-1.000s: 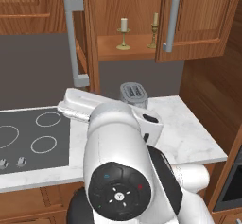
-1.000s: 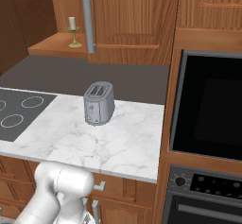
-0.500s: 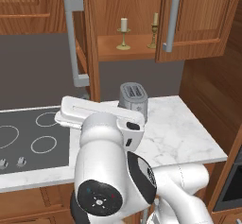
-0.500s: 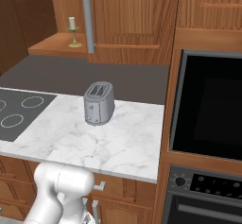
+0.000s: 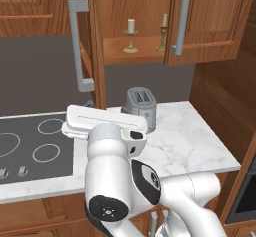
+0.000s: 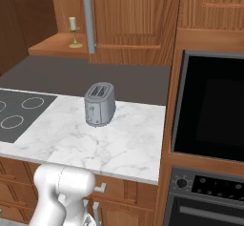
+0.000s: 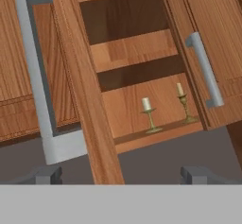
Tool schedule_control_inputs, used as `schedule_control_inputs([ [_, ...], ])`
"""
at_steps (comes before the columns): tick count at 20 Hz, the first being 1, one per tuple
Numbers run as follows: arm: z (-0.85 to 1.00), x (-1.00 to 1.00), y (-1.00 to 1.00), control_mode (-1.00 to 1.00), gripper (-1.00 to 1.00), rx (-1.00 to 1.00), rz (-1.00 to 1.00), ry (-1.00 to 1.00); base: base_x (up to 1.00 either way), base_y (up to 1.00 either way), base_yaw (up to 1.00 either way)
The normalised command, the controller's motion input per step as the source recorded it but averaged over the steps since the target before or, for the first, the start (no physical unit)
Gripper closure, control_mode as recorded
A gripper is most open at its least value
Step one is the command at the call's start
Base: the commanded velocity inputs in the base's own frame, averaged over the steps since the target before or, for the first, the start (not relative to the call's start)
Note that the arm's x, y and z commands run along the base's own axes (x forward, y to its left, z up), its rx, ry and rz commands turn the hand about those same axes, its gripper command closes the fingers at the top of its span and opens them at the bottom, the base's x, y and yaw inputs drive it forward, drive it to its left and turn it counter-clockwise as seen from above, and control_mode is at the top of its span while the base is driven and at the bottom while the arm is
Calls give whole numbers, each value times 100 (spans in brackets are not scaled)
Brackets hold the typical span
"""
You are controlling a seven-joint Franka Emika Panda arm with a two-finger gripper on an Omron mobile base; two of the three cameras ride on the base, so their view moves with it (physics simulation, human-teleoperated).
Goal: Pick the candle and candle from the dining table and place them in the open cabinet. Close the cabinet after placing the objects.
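Both candles stand upright on the shelf point(image 5: 135, 53) of the open cabinet: the thick cream candle point(image 5: 131, 33) point(image 6: 73, 31) point(image 7: 149, 116) on the left, the thin tapered candle point(image 5: 163, 31) point(image 7: 183, 105) on the right. The left door point(image 7: 82, 90) stands edge-on to me, its bar handle point(image 5: 77, 46) facing out. The right door point(image 5: 210, 21) is partly swung in, and its handle point(image 7: 204, 69) hangs beside the thin candle. My gripper point(image 7: 120, 176) is open and holds nothing, well short of the cabinet and below it. The dining table is out of view.
A grey toaster point(image 5: 141, 108) point(image 6: 99, 103) sits on the marble counter point(image 5: 190, 141) under the cabinet. A black hob point(image 5: 35, 143) lies to its left. A built-in black oven point(image 6: 209, 110) in a wooden column closes off the right side.
My arm has folded lower and its white hand has levelled out and shifted a little left. The candles and cabinet doors have not moved, and the gripper has stayed open.
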Motion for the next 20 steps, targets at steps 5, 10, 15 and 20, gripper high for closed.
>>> schedule_control_inputs([
  [5,0,2,13,-100,-100,0,0,0,0,0,0],
  [10,-8,14,16,-100,-100,0,0,0,0,0,0],
  [15,-2,22,9,-100,-100,0,-1,0,0,0,0],
  [20,0,5,12,-100,-100,0,-2,0,0,0,0],
])
